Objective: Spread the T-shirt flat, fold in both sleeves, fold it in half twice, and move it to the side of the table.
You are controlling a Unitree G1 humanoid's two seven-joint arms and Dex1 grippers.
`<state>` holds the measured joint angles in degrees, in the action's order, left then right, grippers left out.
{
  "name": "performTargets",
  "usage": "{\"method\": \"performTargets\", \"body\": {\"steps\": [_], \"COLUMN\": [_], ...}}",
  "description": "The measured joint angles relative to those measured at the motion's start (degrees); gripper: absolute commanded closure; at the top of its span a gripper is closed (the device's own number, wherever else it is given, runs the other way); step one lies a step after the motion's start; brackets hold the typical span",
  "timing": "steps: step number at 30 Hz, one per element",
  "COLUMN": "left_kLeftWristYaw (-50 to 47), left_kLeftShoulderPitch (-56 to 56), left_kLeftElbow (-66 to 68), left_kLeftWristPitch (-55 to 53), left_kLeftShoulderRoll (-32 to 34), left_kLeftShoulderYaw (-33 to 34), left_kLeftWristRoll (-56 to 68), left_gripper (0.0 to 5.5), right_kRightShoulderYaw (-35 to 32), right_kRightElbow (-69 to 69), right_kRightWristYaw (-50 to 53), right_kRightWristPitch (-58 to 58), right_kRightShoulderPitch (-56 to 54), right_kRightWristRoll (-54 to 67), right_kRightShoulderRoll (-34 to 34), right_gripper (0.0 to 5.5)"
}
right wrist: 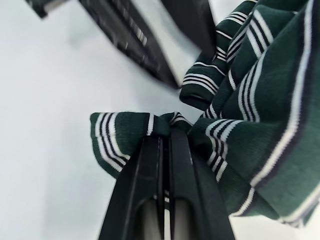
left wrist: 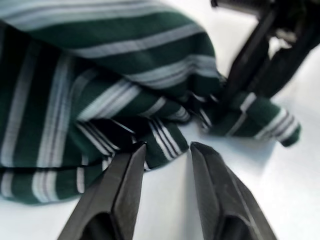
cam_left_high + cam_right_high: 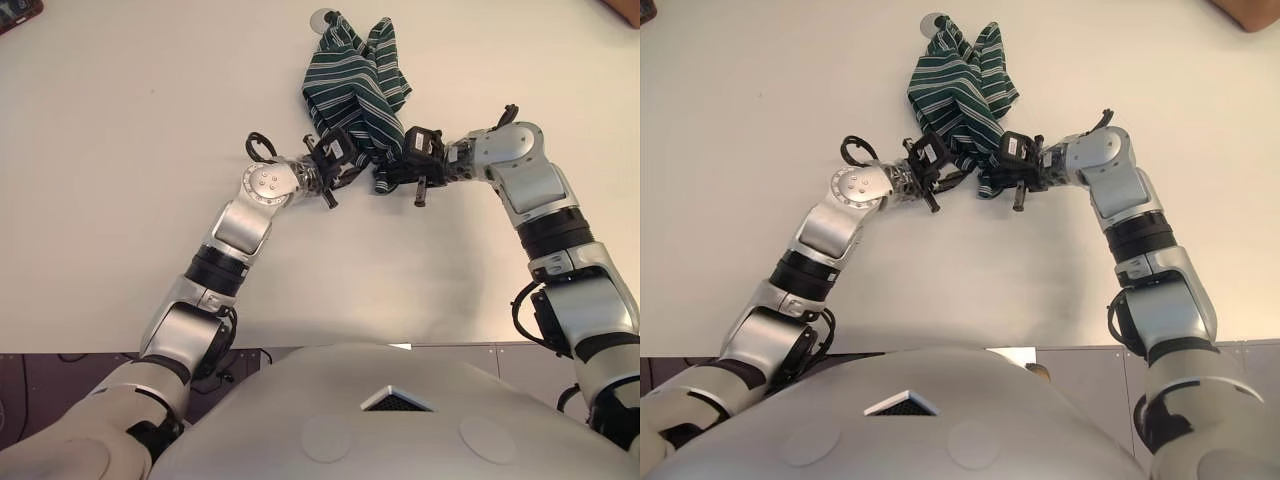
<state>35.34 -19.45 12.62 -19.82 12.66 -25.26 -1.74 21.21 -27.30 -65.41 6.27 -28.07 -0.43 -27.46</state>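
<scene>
The dark green T-shirt (image 3: 355,75) with white stripes lies crumpled in a heap at the far middle of the white table (image 3: 120,200). My left gripper (image 2: 167,146) is open at the heap's near edge, its fingertips just short of a fold of the cloth (image 2: 125,100), with nothing between them. My right gripper (image 1: 165,131) is shut on a bunched hem of the T-shirt (image 1: 260,100), right beside the left one. In the left eye view the two grippers, left (image 3: 340,165) and right (image 3: 385,178), meet at the shirt's near side.
A small round grey object (image 3: 322,18) peeks out behind the shirt's far end. Brown things sit at the far left corner (image 3: 15,12) and far right corner (image 3: 625,8). Bare tabletop stretches to both sides of the shirt.
</scene>
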Motion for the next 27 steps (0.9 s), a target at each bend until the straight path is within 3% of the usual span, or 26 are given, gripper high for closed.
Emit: {"method": "performTargets", "body": {"steps": [3, 13, 18, 22, 27], "left_kLeftWristYaw": [2.05, 3.99, 4.09, 8.75, 9.7], "left_kLeftShoulderPitch": [-2.83, -6.69, -4.59, 6.51, 7.35], "left_kLeftElbow": [3.77, 7.51, 4.8, -9.35, -25.11], "left_kLeftWristPitch": [-2.04, -8.64, -8.64, -12.17, -18.7], "left_kLeftShoulderRoll": [-2.08, -3.62, -2.14, 4.64, 11.25], "left_kLeftShoulderYaw": [0.51, 0.84, 1.37, 10.44, 30.67], "left_kLeftWristRoll": [1.57, 2.82, 3.14, 11.83, 27.53], "left_gripper": [3.91, 5.35, 5.48, 5.48, 5.48], "right_kRightShoulderYaw": [-0.26, -1.23, -8.02, -20.18, -30.44], "right_kRightElbow": [-0.39, -0.69, -0.71, -2.46, -8.88], "right_kRightWristYaw": [0.79, 2.35, 1.48, 1.94, 5.19], "right_kRightWristPitch": [0.02, 0.96, 8.79, 20.51, 26.17], "right_kRightShoulderPitch": [-0.12, -0.07, -1.44, -8.91, -16.89], "right_kRightWristRoll": [-0.08, 0.25, 7.82, 20.25, 28.02], "right_kRightShoulderRoll": [0.1, 0.17, 0.96, 2.11, 2.13], "right_gripper": [5.5, 5.5, 5.5, 5.5, 5.5]}}
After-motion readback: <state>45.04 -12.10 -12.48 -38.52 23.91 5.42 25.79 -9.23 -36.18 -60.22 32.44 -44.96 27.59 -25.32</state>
